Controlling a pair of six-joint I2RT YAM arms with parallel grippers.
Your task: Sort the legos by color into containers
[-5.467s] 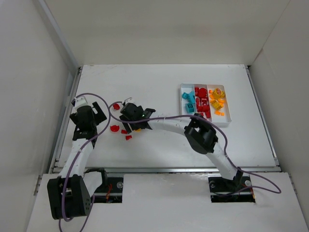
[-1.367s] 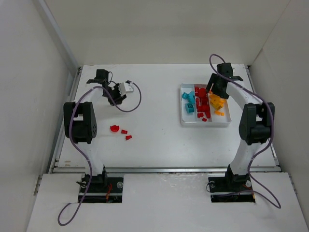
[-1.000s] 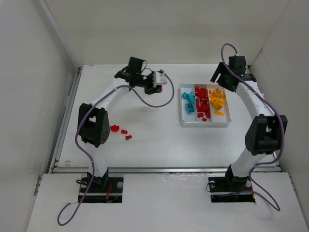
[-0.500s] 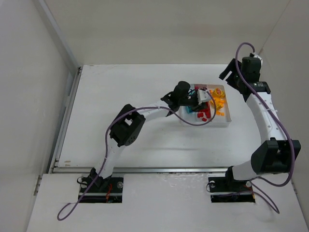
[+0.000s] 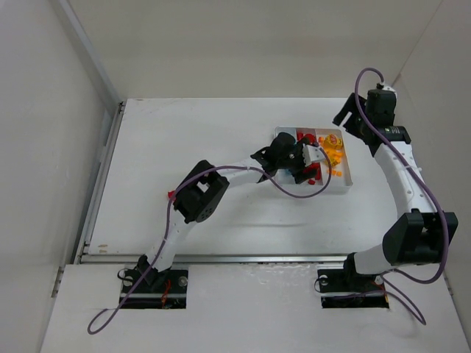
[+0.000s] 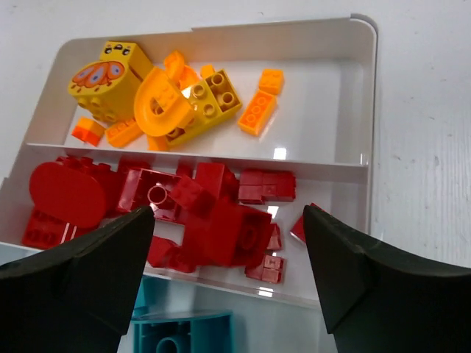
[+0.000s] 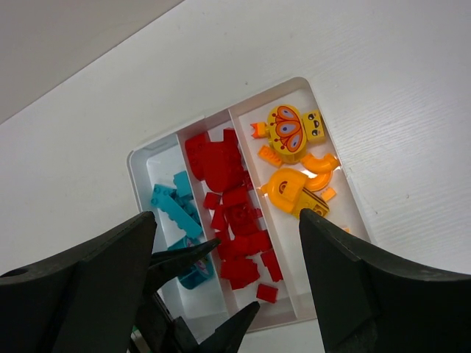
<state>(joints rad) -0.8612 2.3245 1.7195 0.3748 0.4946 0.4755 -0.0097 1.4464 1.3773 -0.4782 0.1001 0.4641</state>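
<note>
- Plain white walls [image 5: 257, 44] box in a matte white table [image 5: 221, 132], its surface faintly streaked in the wrist views
- left arm [image 5: 234, 173] bends sharply at its black elbow and reaches right across the table to the tray; right arm [image 5: 405, 184] rises tall along the right side, its wrist tipped back toward the tray from the far right corner
- left gripper [image 6: 228, 213] hangs low over the middle compartment, black wedge-shaped fingers spread apart, nothing between them; right gripper [image 7: 227, 217] sits high above, fingers spread wide and likewise empty
- tray [image 6: 370, 110] is glossy white plastic with rounded corners, a raised rim and two thin dividers; it lies on the table's right half
- red legos [image 6: 213, 213] fill the middle compartment in a shiny heap; orange-yellow legos [image 6: 176, 103], among them an arch and a printed block, lie in one outer compartment; teal legos [image 7: 175, 209] in the other
- stray red brick [image 5: 171, 194] lies on the table beside the left elbow, well apart from the tray
</note>
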